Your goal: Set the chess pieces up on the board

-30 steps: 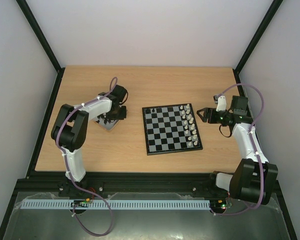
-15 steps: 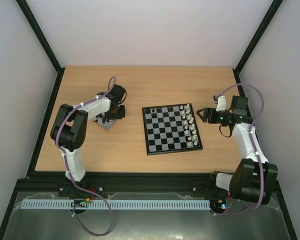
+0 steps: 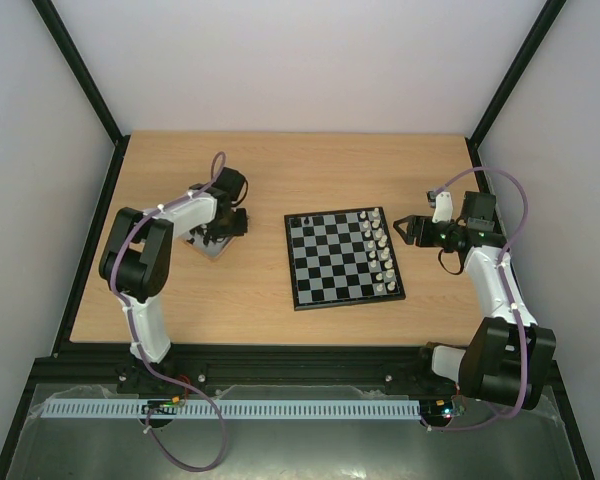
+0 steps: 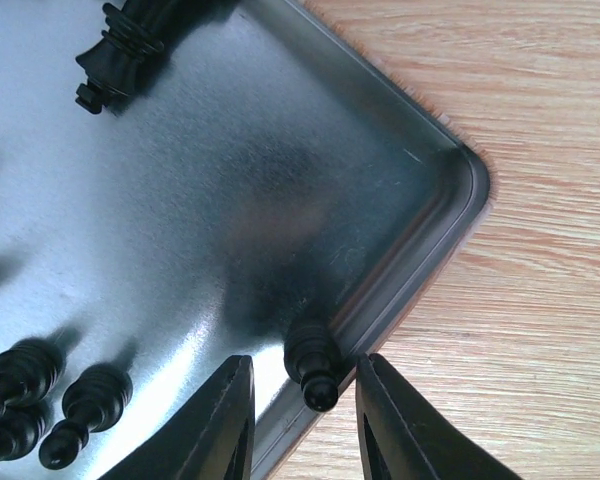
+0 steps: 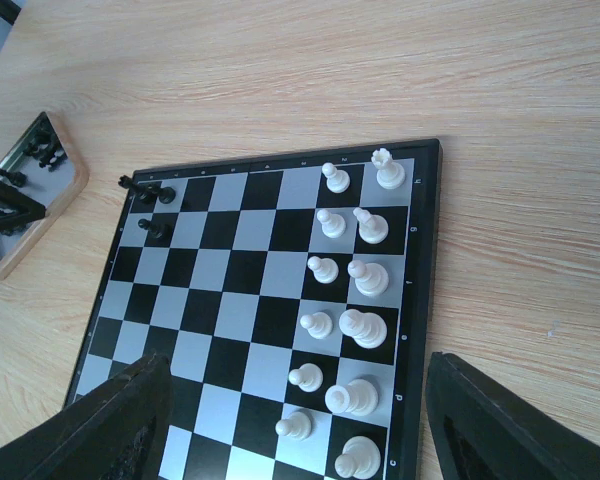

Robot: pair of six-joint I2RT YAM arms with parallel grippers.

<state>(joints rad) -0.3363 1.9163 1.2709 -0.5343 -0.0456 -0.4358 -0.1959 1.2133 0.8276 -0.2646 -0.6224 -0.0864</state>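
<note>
Top external view, from the left: the left gripper is down in the corner of the grey tray, well apart from the board. Its jaws are narrowly parted on either side of 1 black pawn that leans against the tray rim. A sliver of gap shows beside the pawn, so I judge it straddled, not gripped. More black pieces lie loose in the tray.

On the board, only about 3 black men occupy the far left corner. The white pieces fill the 2 files along its right edge as far as the pictures show.

At the far right, the right gripper hovers just beside the board, spread wide and empty.

White looks done. Nearly all of black's 16 are yet to be placed, so the task seems just over half complete.
</note>
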